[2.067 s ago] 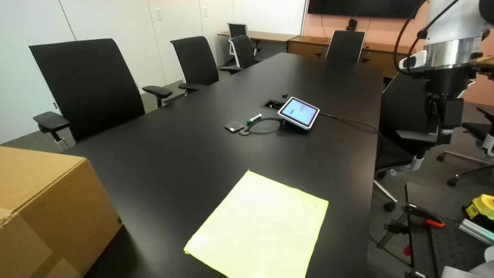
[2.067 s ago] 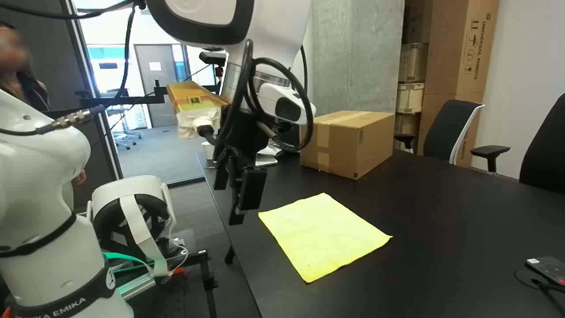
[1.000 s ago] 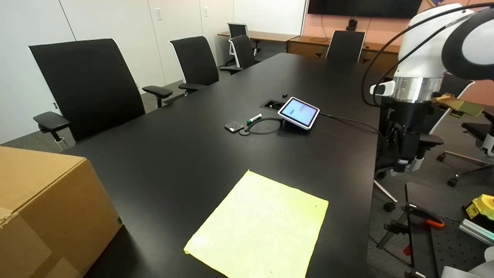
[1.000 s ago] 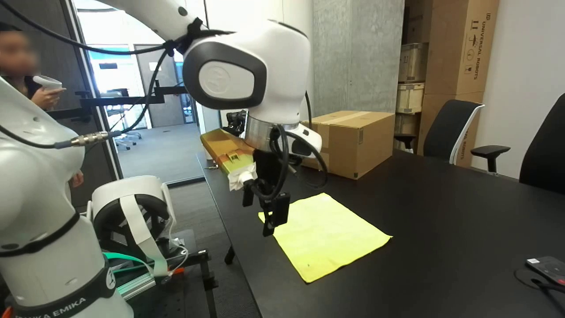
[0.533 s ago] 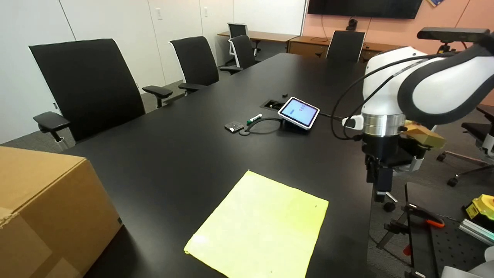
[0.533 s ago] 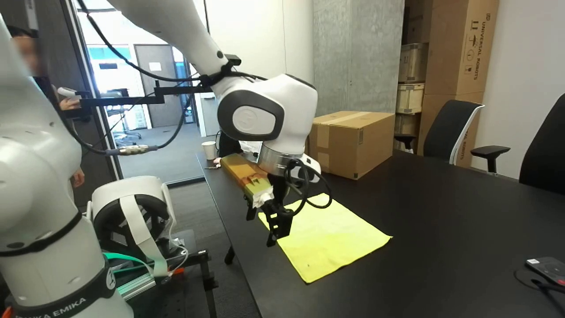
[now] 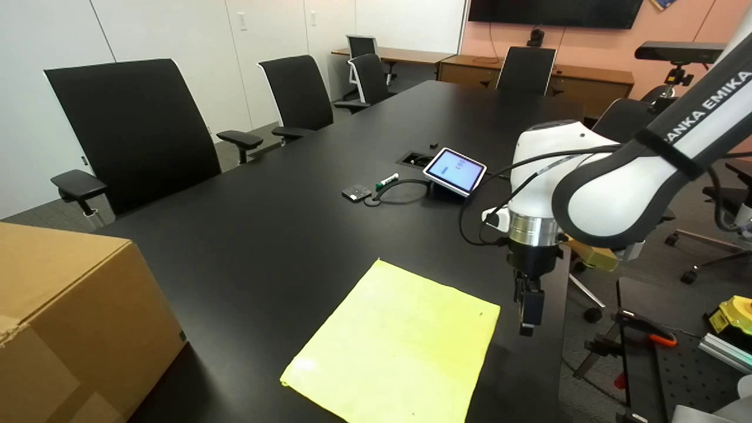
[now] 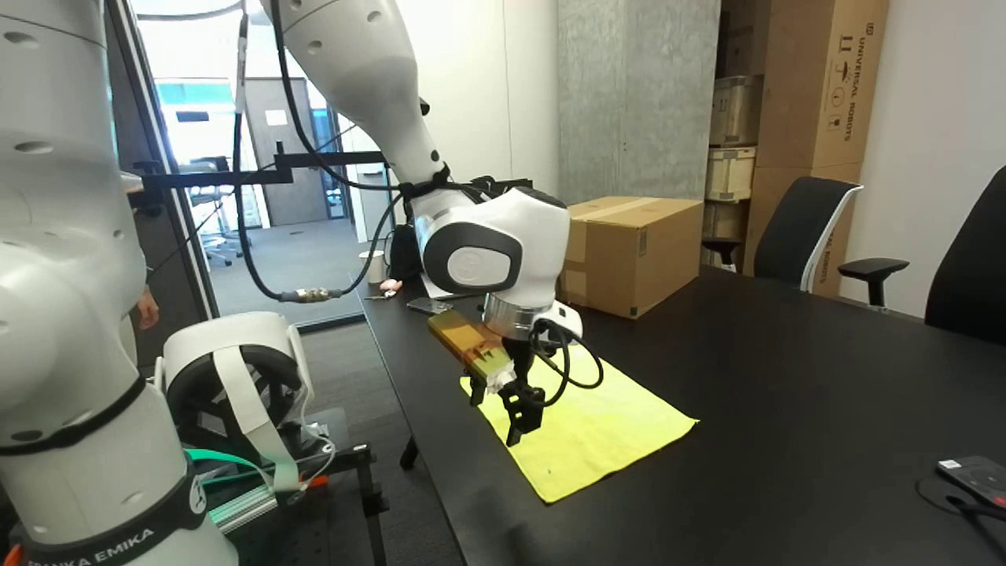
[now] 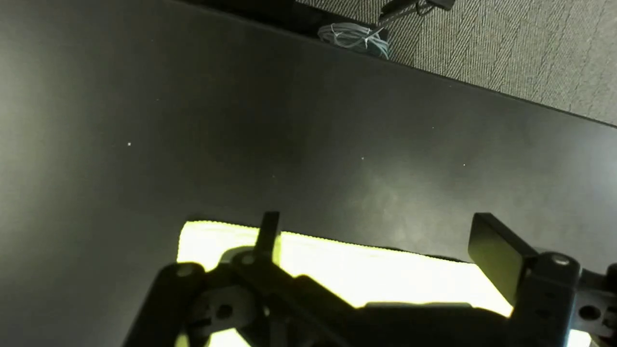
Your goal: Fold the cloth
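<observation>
A yellow square cloth lies flat and unfolded on the black table, seen in both exterior views. My gripper is above the table by the cloth's side nearest the table edge, seen in both exterior views. In the wrist view the gripper is open, with its fingers wide apart and nothing between them. The cloth shows below and between the fingers, its long edge running across under them. One cloth corner shows left of the left finger. The fingertips appear apart from the cloth.
A cardboard box stands on the table beyond the cloth, also in an exterior view. A tablet on a stand, a marker and a small dark device lie farther along. The table edge runs close to the gripper.
My arm has come down and over from beside the table edge to near the cloth's edge, moving lower and toward the cloth. The cloth has not moved.
</observation>
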